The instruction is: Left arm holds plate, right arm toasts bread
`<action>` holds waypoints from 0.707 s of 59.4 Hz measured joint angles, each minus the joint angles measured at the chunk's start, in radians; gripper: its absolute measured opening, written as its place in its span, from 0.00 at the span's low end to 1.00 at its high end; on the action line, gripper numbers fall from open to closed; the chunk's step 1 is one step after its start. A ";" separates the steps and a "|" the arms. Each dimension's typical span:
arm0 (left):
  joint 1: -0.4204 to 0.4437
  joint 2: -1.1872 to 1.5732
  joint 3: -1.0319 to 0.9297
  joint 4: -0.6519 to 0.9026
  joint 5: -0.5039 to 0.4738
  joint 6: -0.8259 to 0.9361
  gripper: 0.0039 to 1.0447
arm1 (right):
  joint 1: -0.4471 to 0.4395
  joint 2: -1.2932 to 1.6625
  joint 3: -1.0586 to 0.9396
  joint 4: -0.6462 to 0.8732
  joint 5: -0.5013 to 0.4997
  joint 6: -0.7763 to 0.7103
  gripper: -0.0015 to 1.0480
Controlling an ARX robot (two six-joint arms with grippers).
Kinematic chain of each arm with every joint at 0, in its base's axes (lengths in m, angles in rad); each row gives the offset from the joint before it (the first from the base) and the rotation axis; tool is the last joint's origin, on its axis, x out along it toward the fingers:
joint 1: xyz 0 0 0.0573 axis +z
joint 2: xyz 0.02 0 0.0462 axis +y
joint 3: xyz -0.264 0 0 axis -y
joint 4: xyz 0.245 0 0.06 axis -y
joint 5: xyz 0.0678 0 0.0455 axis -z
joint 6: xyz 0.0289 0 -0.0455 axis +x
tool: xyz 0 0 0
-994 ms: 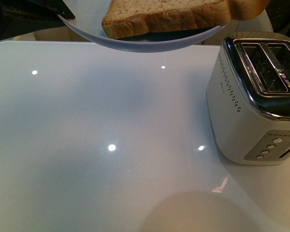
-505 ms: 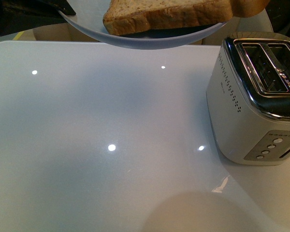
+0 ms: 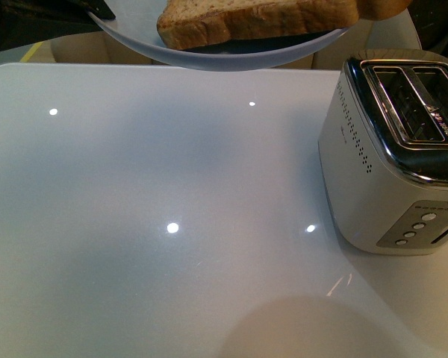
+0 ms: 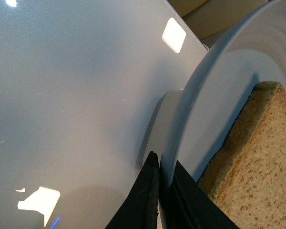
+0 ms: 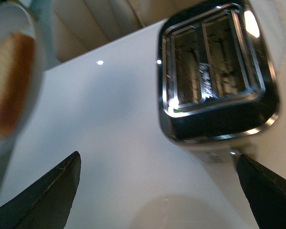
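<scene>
The pale plate [image 3: 209,54] hangs in the air above the table's far edge, with the brown bread [image 3: 254,19] lying on it. My left gripper [image 4: 164,164] is shut on the plate's rim [image 4: 190,109]; its black fingers [image 4: 148,191] pinch the edge, with the bread [image 4: 252,162] just beside them. In the front view a bit of the black left gripper [image 3: 97,9] shows at the plate's left. My right gripper [image 5: 157,162] is open and empty above the table, near the toaster [image 5: 214,71]; the plate [image 5: 24,28] and bread [image 5: 9,81] show blurred at one side.
A silver two-slot toaster [image 3: 392,149] stands at the table's right side, slots empty and facing up, buttons on its near face. The glossy white table [image 3: 172,224] reflects ceiling lights. Beige chairs stand beyond the far edge.
The plate with the bread has hardly moved. The toaster has not moved.
</scene>
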 joint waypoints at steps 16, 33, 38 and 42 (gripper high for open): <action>0.000 0.000 0.000 0.000 -0.001 0.000 0.03 | 0.171 0.390 0.208 0.257 -0.048 0.317 0.91; 0.000 0.000 0.000 0.000 -0.001 0.000 0.03 | 0.257 0.533 0.301 0.318 -0.050 0.409 0.90; 0.000 0.000 0.000 0.000 -0.001 0.000 0.03 | 0.272 0.534 0.310 0.316 -0.052 0.411 0.80; 0.000 0.000 0.000 0.000 -0.001 0.000 0.03 | 0.283 0.536 0.319 0.309 -0.054 0.413 0.68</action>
